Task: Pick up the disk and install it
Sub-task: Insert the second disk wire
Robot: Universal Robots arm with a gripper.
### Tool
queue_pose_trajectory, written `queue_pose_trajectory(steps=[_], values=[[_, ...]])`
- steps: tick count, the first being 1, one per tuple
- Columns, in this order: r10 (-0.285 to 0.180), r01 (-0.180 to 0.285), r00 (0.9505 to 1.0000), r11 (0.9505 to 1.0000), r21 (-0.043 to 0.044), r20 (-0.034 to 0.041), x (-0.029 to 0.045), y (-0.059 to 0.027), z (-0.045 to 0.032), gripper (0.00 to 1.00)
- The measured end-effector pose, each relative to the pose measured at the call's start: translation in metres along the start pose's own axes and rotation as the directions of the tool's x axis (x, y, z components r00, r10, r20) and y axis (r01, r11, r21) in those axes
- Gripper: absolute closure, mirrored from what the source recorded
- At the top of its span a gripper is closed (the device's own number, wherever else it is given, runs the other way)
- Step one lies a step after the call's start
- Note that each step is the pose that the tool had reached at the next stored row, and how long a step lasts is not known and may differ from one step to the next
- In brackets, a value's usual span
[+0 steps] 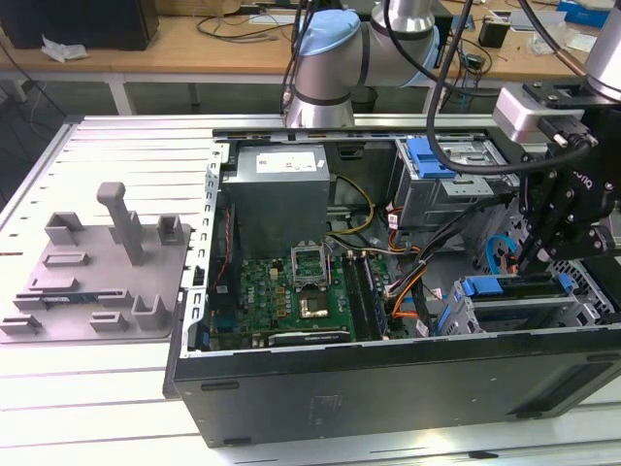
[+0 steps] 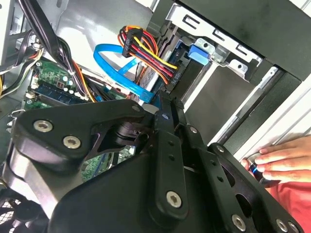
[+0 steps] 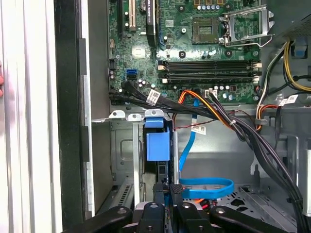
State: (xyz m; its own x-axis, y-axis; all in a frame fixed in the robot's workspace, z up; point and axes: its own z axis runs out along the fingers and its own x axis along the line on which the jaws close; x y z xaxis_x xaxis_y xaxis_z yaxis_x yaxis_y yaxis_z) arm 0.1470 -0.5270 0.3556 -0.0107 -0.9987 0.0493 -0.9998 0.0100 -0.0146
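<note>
We see our gripper (image 3: 167, 194) clenched on the disk's (image 3: 162, 177) edge, holding it upright so it can slide into the cage (image 3: 126, 145) slot directly ahead.

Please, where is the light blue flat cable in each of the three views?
Exterior view: blue cable inside the case, toward the exterior view's right.
Second wrist view: beside the red-yellow wire bundle.
First wrist view: beside the blue plastic piece.
Shared landmark: green motherboard.
</note>
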Motion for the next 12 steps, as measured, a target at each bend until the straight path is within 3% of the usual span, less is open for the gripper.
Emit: queue_pose_trajectory(steps=[12], values=[[-0.001,0.001,1.0000,1.0000,0.0001,0.0002,-0.0002,-0.0010,0.0018,0.84]])
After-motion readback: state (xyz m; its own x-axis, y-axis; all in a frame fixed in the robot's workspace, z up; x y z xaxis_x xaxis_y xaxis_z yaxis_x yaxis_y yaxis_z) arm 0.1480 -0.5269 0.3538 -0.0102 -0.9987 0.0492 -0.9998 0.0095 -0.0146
